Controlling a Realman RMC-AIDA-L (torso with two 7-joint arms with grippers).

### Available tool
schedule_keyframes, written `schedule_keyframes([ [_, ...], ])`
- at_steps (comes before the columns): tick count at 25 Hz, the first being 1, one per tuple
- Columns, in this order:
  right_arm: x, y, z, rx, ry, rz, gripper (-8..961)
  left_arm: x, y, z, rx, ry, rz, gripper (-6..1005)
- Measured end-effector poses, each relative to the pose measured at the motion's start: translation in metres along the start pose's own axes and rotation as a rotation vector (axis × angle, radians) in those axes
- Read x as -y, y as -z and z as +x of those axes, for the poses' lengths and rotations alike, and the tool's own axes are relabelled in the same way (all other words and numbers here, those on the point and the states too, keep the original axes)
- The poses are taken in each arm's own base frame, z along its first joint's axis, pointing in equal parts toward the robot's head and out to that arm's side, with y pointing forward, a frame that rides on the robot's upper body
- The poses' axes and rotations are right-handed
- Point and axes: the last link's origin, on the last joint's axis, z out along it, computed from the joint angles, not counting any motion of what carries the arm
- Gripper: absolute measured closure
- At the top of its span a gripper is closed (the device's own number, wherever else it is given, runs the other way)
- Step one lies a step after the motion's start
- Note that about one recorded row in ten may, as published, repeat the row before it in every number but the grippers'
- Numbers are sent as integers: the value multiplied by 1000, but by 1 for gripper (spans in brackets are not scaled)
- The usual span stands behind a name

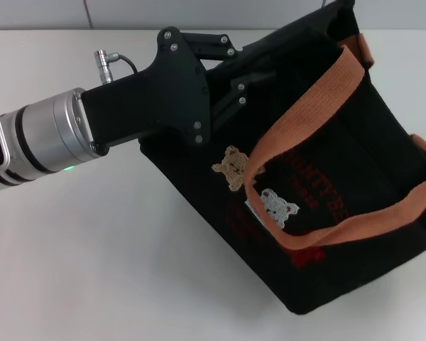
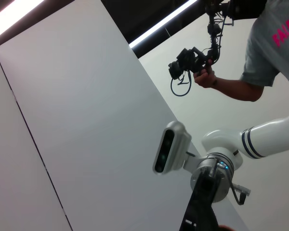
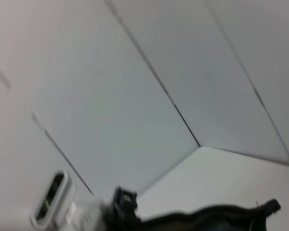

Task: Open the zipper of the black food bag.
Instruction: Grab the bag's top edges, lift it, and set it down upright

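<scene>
The black food bag (image 1: 326, 177) fills the right half of the head view, tilted on the white worktop (image 1: 92, 270). The left gripper (image 1: 259, 74) reaches in from the upper left to the bag's top edge; its jaws are clenched on it. The zipper pull is unseen, so the robot should steady the bag before pulling along the track.

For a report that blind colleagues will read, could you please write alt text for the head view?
A black food bag with orange-brown handles and embroidered bears stands tilted on a white table. The left gripper reaches from the left to the bag's upper edge, its fingertips lost against the dark fabric. The zipper and the right arm are not visible.
</scene>
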Motion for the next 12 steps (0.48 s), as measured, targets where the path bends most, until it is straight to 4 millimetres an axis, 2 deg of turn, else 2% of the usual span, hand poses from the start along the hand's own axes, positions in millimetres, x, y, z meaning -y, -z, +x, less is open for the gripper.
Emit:
schedule_keyframes([
  [2,-11,-6,7,-53,173,17,485,0,0,0,-1,0,-1,848],
  [4,-15,-11,10,-72,221,17,452,0,0,0,-1,0,0,848],
  [7,-27,-25,15,-121,336,19,460,0,0,0,-1,0,-1,848],
  [12,-28,-35,20,-185,361,26,462,1,-2,0,-4,0,-3,848],
])
